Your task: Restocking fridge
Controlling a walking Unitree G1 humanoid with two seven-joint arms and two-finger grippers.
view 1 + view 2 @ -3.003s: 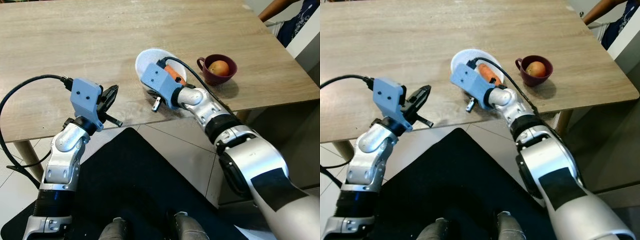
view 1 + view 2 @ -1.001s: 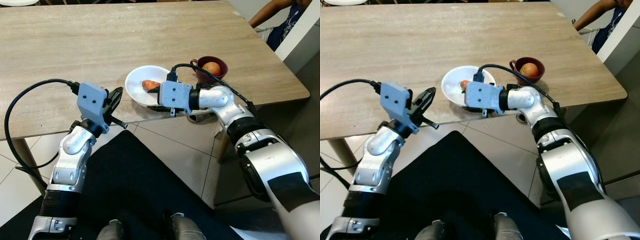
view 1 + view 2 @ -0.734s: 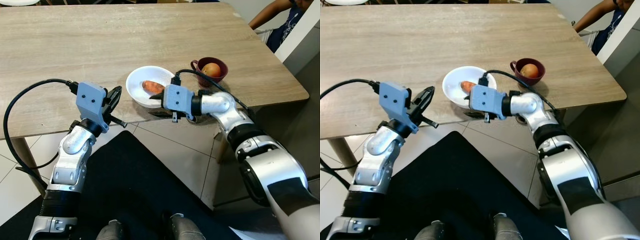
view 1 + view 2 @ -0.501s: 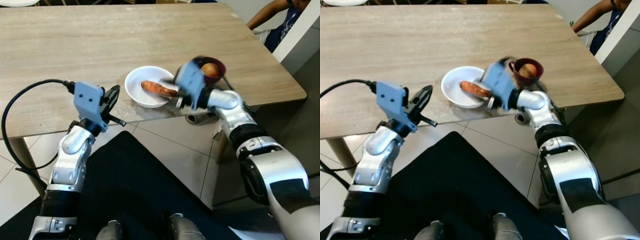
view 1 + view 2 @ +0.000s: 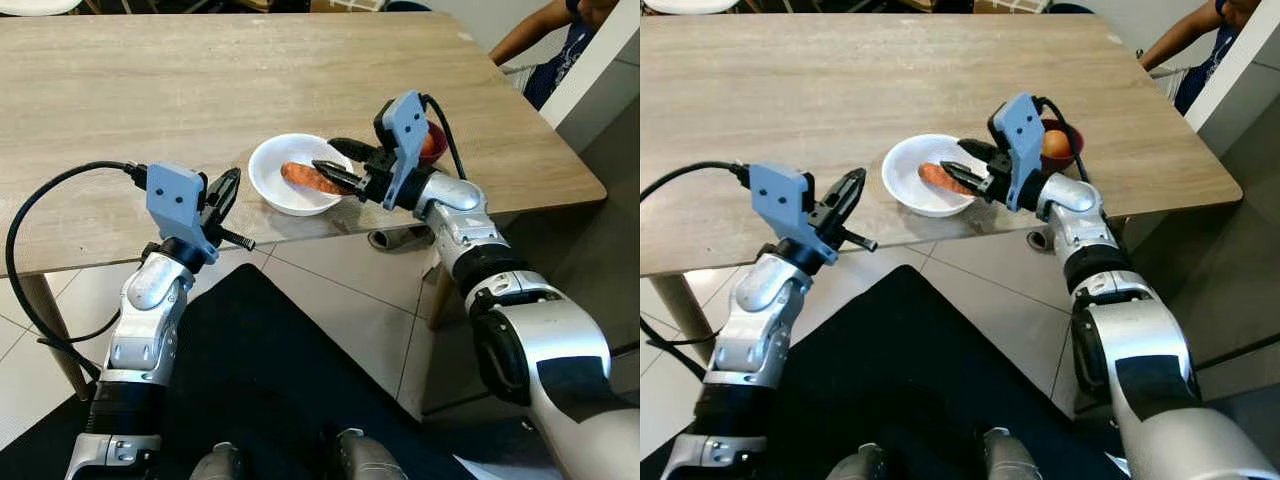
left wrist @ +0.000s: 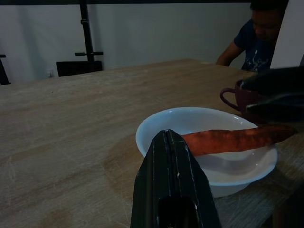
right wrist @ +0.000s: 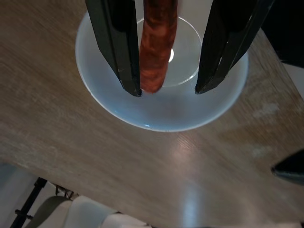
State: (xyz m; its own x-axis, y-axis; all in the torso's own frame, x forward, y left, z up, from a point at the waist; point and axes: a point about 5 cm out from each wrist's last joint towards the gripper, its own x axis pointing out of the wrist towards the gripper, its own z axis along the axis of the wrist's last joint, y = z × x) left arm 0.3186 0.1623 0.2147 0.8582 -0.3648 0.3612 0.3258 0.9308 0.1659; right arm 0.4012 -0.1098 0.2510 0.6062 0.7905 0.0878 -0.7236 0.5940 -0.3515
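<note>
We reach our right gripper (image 5: pixel 331 161) over the near rim of the round white ceramic bowl (image 5: pixel 275 188), which sits on the light wooden table (image 5: pixel 150 80) close to its front edge. Its 2 black fingers (image 7: pixel 116 42) are spread apart, with the long orange sweet potato (image 7: pixel 156 45) lying in the bowl between them; one finger looks to be right against the vegetable's side, the other stands clear of it, so nothing is pinched. The sweet potato (image 5: pixel 945 179) leans in the bowl, one end sticking out over the rim toward the wrist.

Just behind our right wrist stands a dark red ceramic mug (image 5: pixel 1062 157) holding 1 round orange-yellow fruit (image 5: pixel 1056 144), on the table beside the bowl.

Our left gripper (image 5: pixel 221 193) is held at the table's front edge, near the bowl but apart from it, its 2 fingers (image 6: pixel 171 175) pressed together and holding nothing, aimed at the bowl.

A person's arm (image 5: pixel 520 32) in a dark blue patterned top shows past the far right corner of the table.
</note>
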